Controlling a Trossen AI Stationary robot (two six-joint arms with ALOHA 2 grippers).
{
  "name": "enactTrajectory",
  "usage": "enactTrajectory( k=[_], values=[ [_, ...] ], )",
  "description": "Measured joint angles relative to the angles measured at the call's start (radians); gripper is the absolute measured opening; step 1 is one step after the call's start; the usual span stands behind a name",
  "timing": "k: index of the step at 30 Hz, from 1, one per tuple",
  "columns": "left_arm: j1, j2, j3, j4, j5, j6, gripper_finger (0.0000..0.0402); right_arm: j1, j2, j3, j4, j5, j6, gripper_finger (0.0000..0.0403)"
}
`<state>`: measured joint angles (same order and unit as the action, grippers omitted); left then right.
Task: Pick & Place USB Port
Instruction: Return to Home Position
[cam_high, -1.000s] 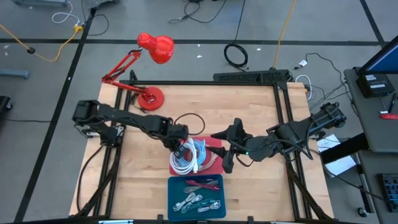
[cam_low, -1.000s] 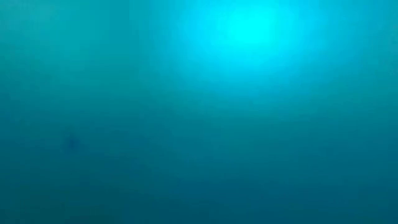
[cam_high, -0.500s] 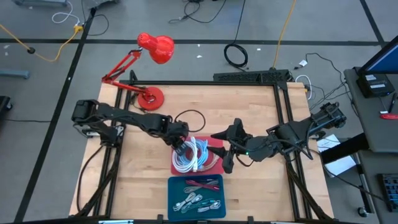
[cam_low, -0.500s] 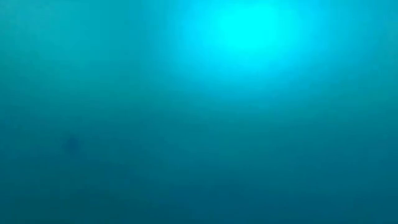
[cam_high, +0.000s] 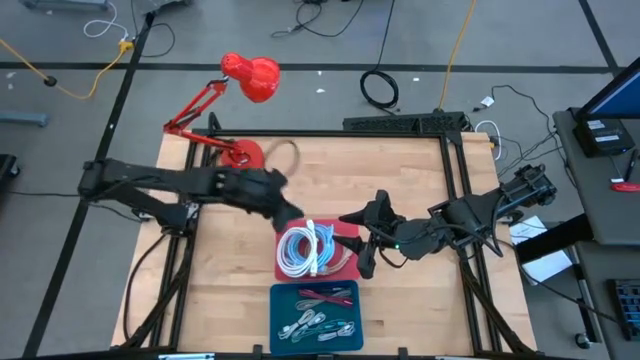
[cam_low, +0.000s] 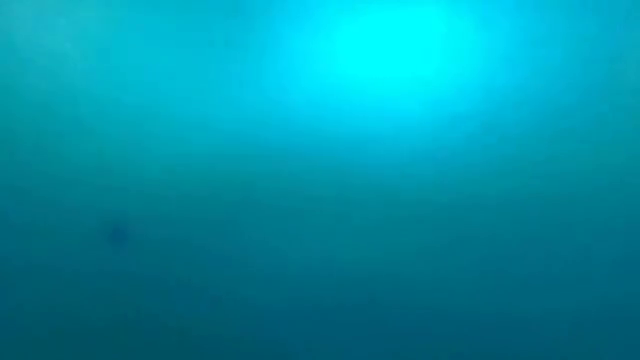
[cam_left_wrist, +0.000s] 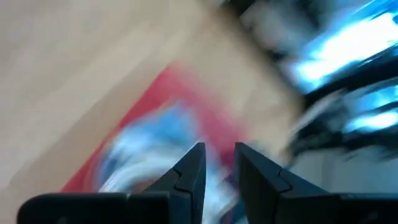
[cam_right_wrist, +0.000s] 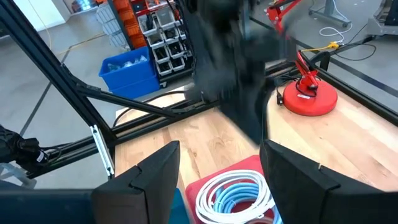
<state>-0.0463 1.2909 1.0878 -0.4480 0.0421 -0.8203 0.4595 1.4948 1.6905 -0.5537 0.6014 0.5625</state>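
A red tray (cam_high: 343, 232) in the middle of the table holds coiled white and blue cables (cam_high: 303, 250); the coil also shows in the right wrist view (cam_right_wrist: 236, 190). A blue tray (cam_high: 315, 310) with several cables stands at the near edge. My left gripper (cam_high: 293, 217) is blurred and hangs above the table just to the far left of the red tray. In its wrist view (cam_left_wrist: 217, 149) the fingers stand a narrow gap apart with nothing seen between them. My right gripper (cam_high: 356, 242) is open and empty at the red tray's right edge.
A red desk lamp has its base (cam_high: 243, 155) at the table's far left and its head (cam_high: 250, 75) beyond the far edge. Bare wood lies left of the trays. The low view shows only a blue-green glare.
My left gripper has gone quickly up and toward the table's far left, off the red tray, and its arm is blurred. The coiled cables have stayed in the red tray.
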Motion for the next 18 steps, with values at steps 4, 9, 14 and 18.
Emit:
enactTrajectory(
  k=[4,9,14,18],
  values=[
    [-0.009,-0.119,0.002,0.271,-0.034,0.053,0.0087,-0.004,0.0,0.0,0.001,0.0,-0.006,0.0215],
    [-0.023,-0.225,0.003,0.463,-0.07,0.117,0.0088,-0.016,0.0,0.0,0.002,0.0,-0.007,0.0215],
    [-0.035,-0.279,-0.001,0.377,-0.084,0.159,0.0088,-0.027,0.0,0.0,0.003,-0.003,-0.007,0.0215],
    [-0.046,-0.287,-0.003,0.338,-0.105,0.172,0.0088,-0.029,0.0,0.0,0.003,-0.002,-0.01,0.0215]
  ],
)
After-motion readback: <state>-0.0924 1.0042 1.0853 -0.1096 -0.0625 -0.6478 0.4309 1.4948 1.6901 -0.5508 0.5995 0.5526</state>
